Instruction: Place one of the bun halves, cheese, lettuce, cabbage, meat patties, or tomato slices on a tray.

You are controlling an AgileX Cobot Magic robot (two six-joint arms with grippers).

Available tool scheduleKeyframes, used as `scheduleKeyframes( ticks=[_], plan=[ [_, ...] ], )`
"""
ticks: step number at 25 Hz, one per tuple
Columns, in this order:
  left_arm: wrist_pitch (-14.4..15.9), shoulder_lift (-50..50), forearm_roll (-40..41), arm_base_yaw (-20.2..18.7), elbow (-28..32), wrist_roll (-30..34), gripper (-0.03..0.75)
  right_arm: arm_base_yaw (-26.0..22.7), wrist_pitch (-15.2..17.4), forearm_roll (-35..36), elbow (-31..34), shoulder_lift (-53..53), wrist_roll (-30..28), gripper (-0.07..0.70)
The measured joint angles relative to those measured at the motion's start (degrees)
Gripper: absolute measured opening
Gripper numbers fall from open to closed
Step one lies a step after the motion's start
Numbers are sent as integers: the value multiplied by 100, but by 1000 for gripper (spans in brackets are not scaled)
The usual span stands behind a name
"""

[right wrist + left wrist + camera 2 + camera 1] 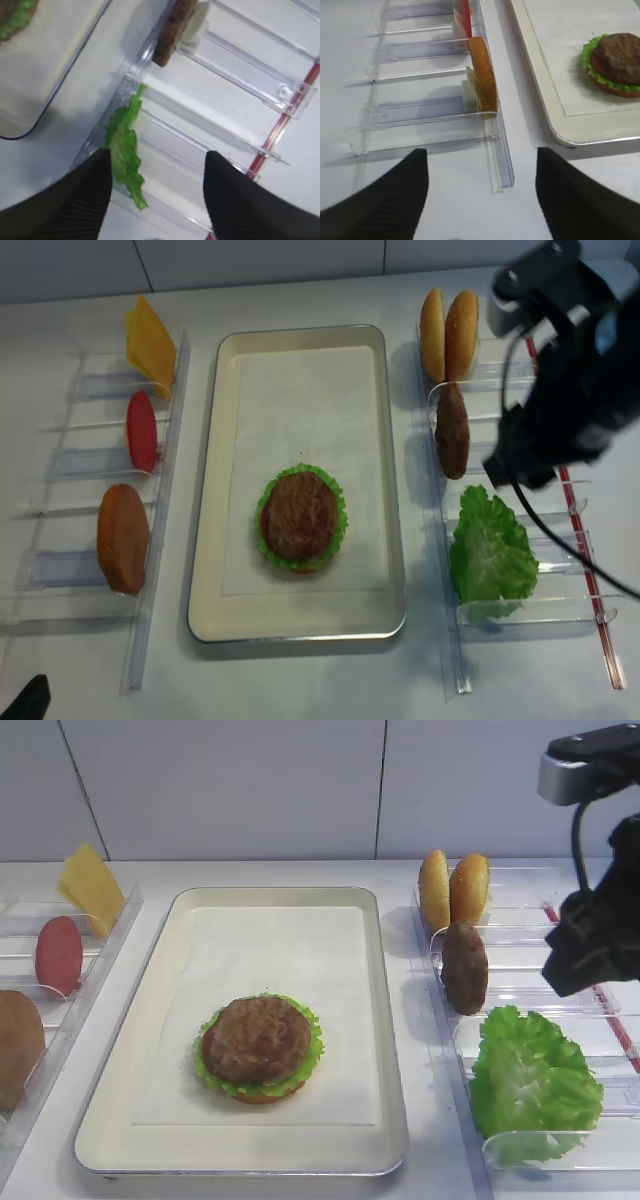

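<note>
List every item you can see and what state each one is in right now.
tray: holds a partial burger stack.
stack: bun, lettuce, tomato, patty on top.
cheese: leaning in left rack.
tomato slice: upright in left rack.
bun halves: upright in right rack.
spare patty: upright in right rack.
loose lettuce: in right rack.
right gripper: open, empty.
left gripper: open, empty.

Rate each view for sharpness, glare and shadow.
Exterior high: sharp, even light, soft shadow beside the cream metal tray. Right wrist: blurred, the green ruffled lettuce leaf smeared, dark out-of-focus jaws at the bottom. Left wrist: fairly crisp, clear plastic rack casting bluish shadows. Overhead realsense: slightly soft, black right arm blurred.
</note>
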Motion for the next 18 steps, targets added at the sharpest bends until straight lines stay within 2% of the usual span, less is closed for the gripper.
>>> scheduleKeyframes(
  ticks=[6, 11, 14, 18],
  plan=[
    [0, 0, 0, 0, 0, 0, 422, 0, -57, -943, 498, -957, 712, 435],
    [0, 0, 0, 0, 0, 0, 422, 0, 32, -1492, 774, -1706, 1289, 432],
    [0, 0, 0, 0, 0, 0, 422, 0, 206, -1840, 940, -2103, 1582, 432],
    [0, 0, 0, 0, 0, 0, 422, 0, 512, -1917, 1139, -2679, 1676, 431]
  ],
)
